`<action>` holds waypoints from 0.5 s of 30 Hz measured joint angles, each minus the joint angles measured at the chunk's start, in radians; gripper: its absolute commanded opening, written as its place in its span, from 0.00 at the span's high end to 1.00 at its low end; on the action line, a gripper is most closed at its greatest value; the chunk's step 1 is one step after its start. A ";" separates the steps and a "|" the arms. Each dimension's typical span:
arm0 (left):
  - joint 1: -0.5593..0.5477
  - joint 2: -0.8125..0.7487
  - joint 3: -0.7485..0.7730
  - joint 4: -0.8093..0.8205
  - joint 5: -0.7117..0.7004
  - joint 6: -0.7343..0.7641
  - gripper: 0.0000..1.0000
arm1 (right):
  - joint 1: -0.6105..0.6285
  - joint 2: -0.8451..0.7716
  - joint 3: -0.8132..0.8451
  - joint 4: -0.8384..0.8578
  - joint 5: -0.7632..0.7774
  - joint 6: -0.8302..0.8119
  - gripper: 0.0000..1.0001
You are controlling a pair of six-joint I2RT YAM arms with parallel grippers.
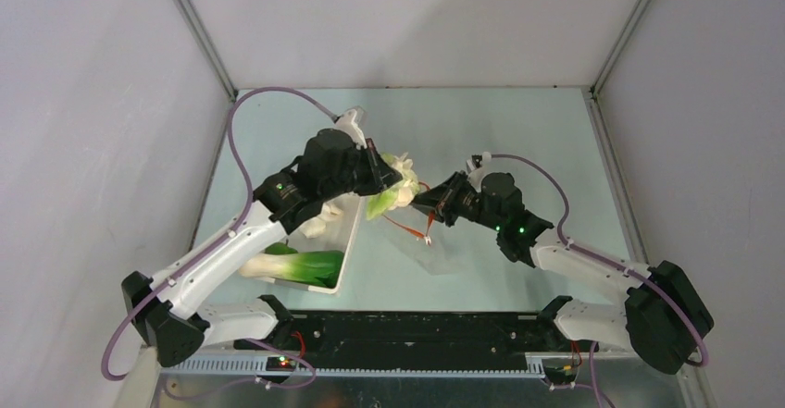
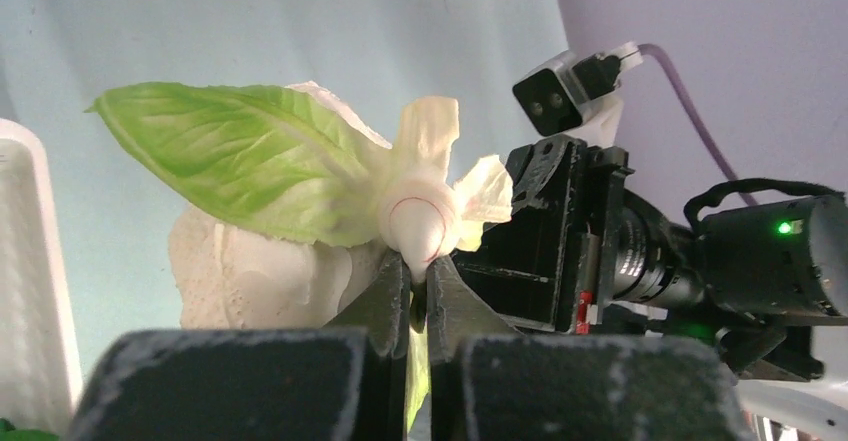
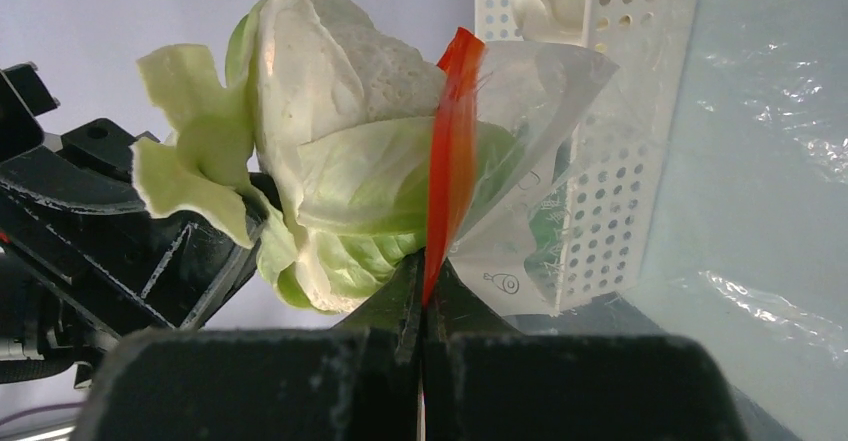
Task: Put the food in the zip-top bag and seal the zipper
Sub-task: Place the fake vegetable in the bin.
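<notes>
My left gripper (image 1: 381, 180) (image 2: 418, 279) is shut on the stem of a lumpy white cauliflower-like piece (image 2: 250, 266) with pale green leaves, held in the air at the bag's mouth. My right gripper (image 1: 426, 197) (image 3: 422, 283) is shut on the red-orange zipper strip (image 3: 452, 141) of the clear zip-top bag (image 3: 535, 151), which hangs to the table (image 1: 452, 241). The cauliflower piece (image 3: 330, 121) sits just left of the strip, partly behind the plastic. A bok choy (image 1: 298, 265) and white mushrooms (image 1: 315, 227) lie in the basket.
The white perforated basket (image 1: 344, 258) stands at the left under my left arm and shows behind the bag in the right wrist view (image 3: 620, 131). Grey walls enclose the pale green table (image 1: 518, 140).
</notes>
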 measured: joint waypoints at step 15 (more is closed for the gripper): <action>-0.022 -0.045 -0.111 -0.039 0.294 0.105 1.00 | -0.001 -0.061 0.000 -0.145 0.132 -0.155 1.00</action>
